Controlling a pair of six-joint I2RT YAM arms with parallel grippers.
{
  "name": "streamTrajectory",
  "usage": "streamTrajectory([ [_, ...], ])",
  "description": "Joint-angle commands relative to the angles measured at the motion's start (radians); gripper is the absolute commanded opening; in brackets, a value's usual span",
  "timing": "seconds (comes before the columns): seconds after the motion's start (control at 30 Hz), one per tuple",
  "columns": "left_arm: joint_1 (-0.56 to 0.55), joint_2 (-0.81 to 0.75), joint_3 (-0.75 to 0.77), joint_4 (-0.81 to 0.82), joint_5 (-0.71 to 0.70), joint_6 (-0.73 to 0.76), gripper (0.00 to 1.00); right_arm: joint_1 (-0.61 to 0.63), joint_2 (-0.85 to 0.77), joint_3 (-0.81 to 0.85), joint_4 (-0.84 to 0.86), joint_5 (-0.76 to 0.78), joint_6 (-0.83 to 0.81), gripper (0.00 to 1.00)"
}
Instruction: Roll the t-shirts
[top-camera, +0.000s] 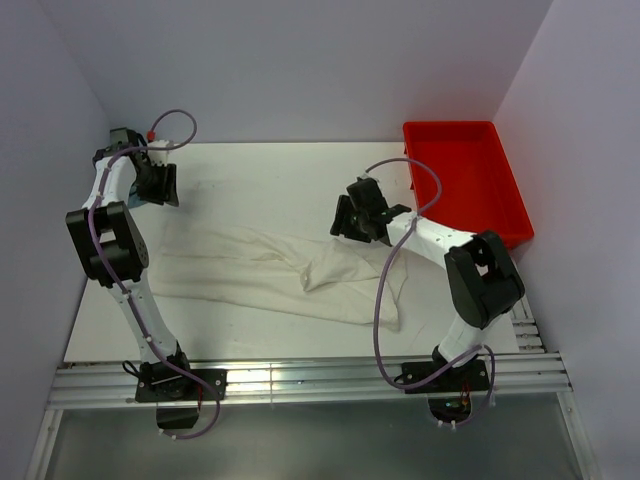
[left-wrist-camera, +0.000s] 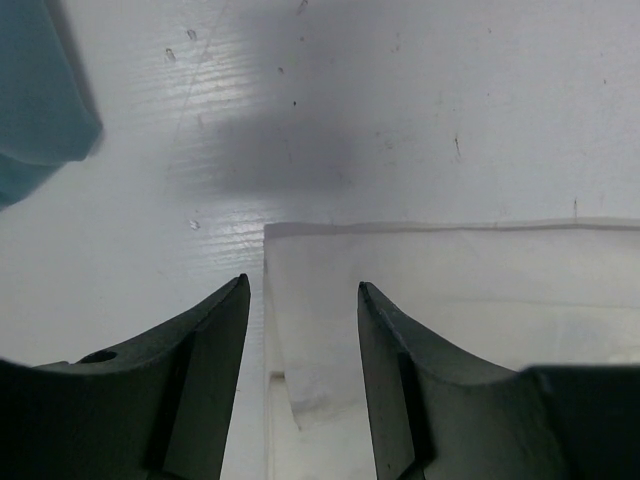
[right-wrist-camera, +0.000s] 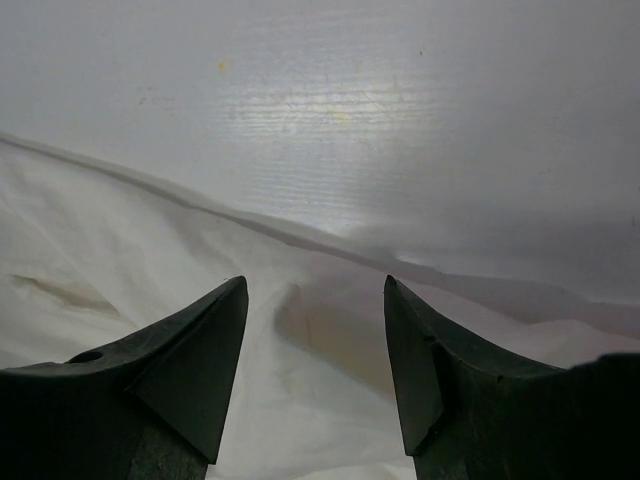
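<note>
One cream-white t-shirt (top-camera: 270, 272) lies spread and wrinkled across the middle of the table, with a fold bunched near its centre. My left gripper (top-camera: 160, 192) hovers over the shirt's far left corner. In the left wrist view it (left-wrist-camera: 303, 285) is open, and the flat corner of the cloth (left-wrist-camera: 330, 330) lies between the fingers, not pinched. My right gripper (top-camera: 346, 226) hangs over the shirt's far edge on the right side. In the right wrist view it (right-wrist-camera: 315, 285) is open above a soft crease in the fabric (right-wrist-camera: 330, 325).
A red bin (top-camera: 465, 185) stands at the back right of the table, close behind the right arm. A teal object (left-wrist-camera: 35, 90) shows at the top left of the left wrist view. White walls close in the table on three sides.
</note>
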Motion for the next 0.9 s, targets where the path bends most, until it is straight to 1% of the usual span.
streamTrajectory([
  [0.0,0.002,-0.067,-0.011,-0.015,0.039,0.022,0.53,0.008,-0.01,0.02,0.006,-0.031,-0.029,0.64],
  [0.3,0.002,-0.084,-0.033,-0.014,0.055,0.025,0.52,0.046,-0.013,0.009,-0.011,-0.054,-0.033,0.59],
  [0.4,0.002,-0.09,-0.036,-0.017,0.061,0.025,0.52,0.062,-0.022,-0.001,-0.011,-0.048,-0.024,0.54],
  [0.5,0.002,-0.093,-0.039,-0.018,0.064,0.027,0.52,0.071,-0.041,-0.02,-0.024,-0.033,-0.012,0.39],
  [0.53,0.002,-0.096,-0.039,-0.02,0.062,0.028,0.52,0.072,-0.045,-0.032,-0.027,-0.03,-0.01,0.3],
  [0.6,0.002,-0.098,-0.042,-0.024,0.068,0.031,0.52,0.072,-0.068,-0.046,-0.03,-0.025,0.002,0.2],
  [0.63,0.002,-0.102,-0.043,-0.024,0.068,0.033,0.52,0.072,-0.076,-0.058,-0.03,-0.025,0.007,0.12],
  [0.7,0.002,-0.106,-0.048,-0.024,0.071,0.033,0.52,0.074,-0.103,-0.07,-0.043,-0.023,0.017,0.07],
  [0.73,0.002,-0.11,-0.051,-0.023,0.074,0.033,0.52,0.075,-0.114,-0.086,-0.048,0.005,0.02,0.03],
  [0.8,0.001,-0.115,-0.057,-0.021,0.075,0.037,0.52,0.078,-0.159,-0.107,-0.062,0.024,0.037,0.0],
  [0.87,0.002,-0.118,-0.062,-0.024,0.075,0.039,0.52,0.089,-0.194,-0.144,-0.067,0.042,0.049,0.0],
])
